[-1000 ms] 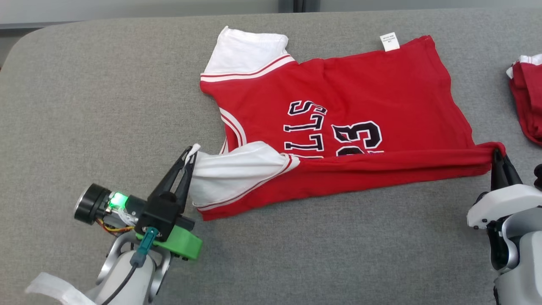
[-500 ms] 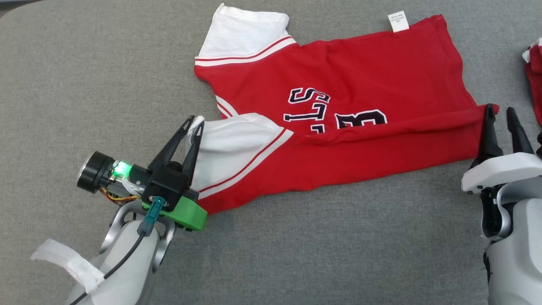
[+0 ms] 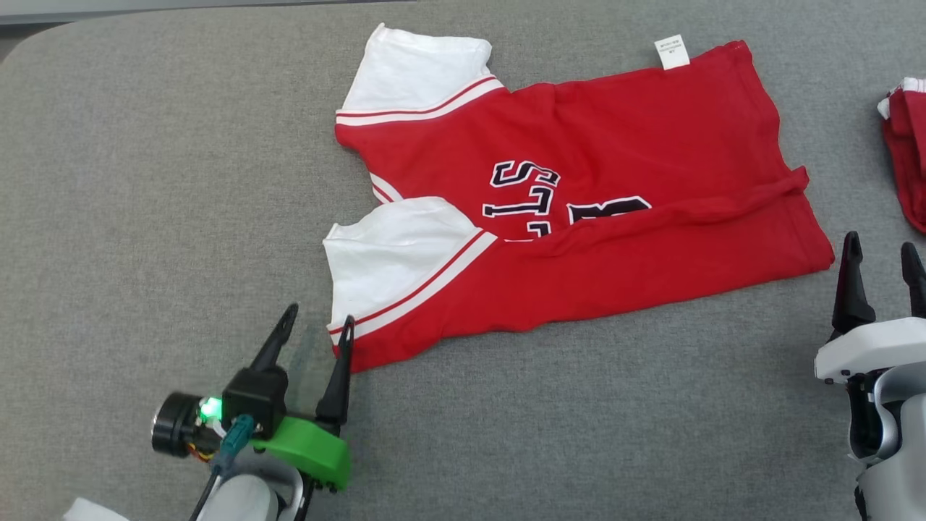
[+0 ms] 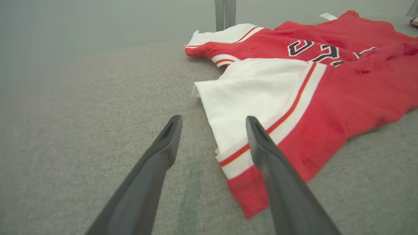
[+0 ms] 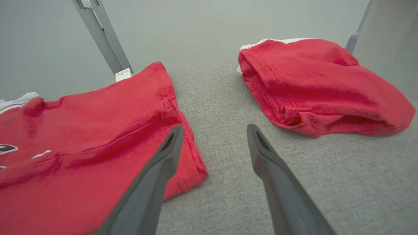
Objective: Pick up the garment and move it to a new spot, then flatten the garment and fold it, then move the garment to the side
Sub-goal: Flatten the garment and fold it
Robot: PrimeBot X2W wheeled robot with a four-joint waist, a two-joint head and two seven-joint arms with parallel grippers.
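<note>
Fold released; both claws freed from the garment.

The garment (image 3: pixel 579 188) is found lying mid-tabletop (image 3: pixel 145 181), its near long edge turned over so the printed number is half covered. A second ago the white sleeve (image 3: pixel 391 253) was pinched by the left claw (image 3: pixel 320 313) and the hem corner (image 3: pixel 810 253) by the right claw (image 3: pixel 880 241); now both are seen spread wide, empty, drawn just clear of the cloth. The first lengthwise fold is judged done; further folding and the move to the side remain. A second folded red garment (image 3: pixel 904 159) is noted at far right.
</note>
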